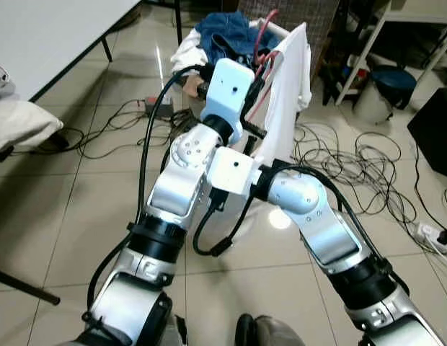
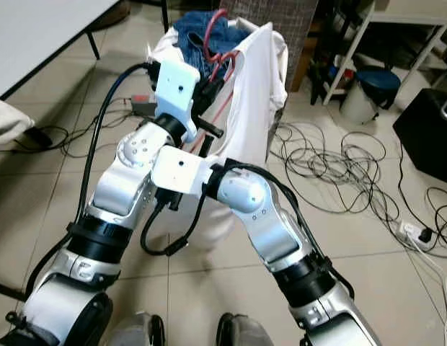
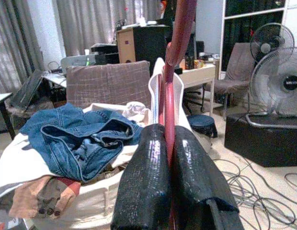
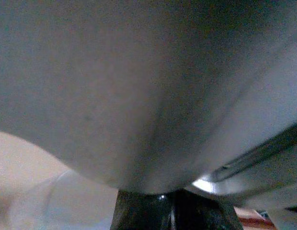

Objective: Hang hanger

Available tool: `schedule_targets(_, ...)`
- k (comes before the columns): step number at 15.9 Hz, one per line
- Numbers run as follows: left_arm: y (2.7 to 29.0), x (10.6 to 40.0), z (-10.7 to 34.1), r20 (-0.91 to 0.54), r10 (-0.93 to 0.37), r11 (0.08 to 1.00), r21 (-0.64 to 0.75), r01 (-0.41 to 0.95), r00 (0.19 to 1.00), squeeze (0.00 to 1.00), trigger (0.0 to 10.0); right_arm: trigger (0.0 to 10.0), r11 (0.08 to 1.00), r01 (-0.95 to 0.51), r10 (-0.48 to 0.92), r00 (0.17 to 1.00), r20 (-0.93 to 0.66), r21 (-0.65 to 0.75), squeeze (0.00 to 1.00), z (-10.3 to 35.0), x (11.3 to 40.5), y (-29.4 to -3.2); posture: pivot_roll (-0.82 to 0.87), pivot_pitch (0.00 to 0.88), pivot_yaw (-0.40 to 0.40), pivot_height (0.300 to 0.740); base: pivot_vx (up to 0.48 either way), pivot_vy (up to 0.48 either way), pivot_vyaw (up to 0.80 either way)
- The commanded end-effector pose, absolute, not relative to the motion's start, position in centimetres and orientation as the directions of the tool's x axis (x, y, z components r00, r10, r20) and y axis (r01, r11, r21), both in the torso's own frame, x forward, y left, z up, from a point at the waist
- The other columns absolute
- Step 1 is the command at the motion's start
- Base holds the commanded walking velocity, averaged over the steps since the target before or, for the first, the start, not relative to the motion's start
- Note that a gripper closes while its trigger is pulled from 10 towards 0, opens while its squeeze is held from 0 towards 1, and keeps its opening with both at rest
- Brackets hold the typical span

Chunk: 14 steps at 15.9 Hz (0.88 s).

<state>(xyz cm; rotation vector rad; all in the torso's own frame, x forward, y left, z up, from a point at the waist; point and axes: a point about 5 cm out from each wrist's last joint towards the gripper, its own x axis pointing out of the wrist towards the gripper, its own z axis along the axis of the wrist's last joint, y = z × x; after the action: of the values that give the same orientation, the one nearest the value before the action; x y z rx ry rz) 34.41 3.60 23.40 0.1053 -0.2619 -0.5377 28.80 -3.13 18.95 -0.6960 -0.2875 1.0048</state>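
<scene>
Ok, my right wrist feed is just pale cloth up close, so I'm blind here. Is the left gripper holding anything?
Observer: Yes, the left gripper is shut on a red hanger, held upright.
Operator: And the cloth in front of me?
Observer: It's a white shirt draped on that hanger.
Operator: What's beyond it?
Observer: A laundry heap with blue jeans on top.
</scene>
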Motion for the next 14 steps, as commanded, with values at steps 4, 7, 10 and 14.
schedule_targets(4, 3.9, 35.0, 23.7, 0.207, -0.488, 0.873, 0.119, 0.473, 0.848, 0.00, 10.0, 10.0, 0.373, -0.671, 0.861, 0.508, -0.031, -0.641, 0.00, 19.8, 28.3, -2.7, -0.08, 0.078, -0.022, 0.740, 0.000, 0.000, 0.00)
schedule_targets(7, 4.3, 35.3, 24.0, 0.209, -0.477, 0.879, 0.108, 0.465, 0.854, 0.00, 10.0, 10.0, 0.355, -0.721, 0.871, 0.487, -0.069, -0.595, 1.00, 19.2, 27.9, -2.7, -0.08, 0.077, -0.023, 0.740, 0.000, 0.000, 0.00)
schedule_targets(10, 4.5, 35.6, 24.6, 0.226, -0.470, 0.883, 0.104, 0.458, 0.853, 0.00, 10.0, 10.0, 0.341, -0.748, 0.875, 0.474, -0.098, -0.569, 1.00, 18.8, 27.7, -3.1, -0.08, 0.082, -0.025, 0.740, 0.000, 0.000, 0.00)
schedule_targets(14, 4.9, 36.0, 25.0, 0.221, -0.463, 0.886, 0.104, 0.451, 0.858, 0.00, 10.0, 10.0, 0.132, -0.757, 0.852, 0.417, -0.317, -0.640, 0.00, 16.4, 27.2, -4.1, -0.08, 0.086, -0.025, 0.740, 0.000, 0.000, 0.00)
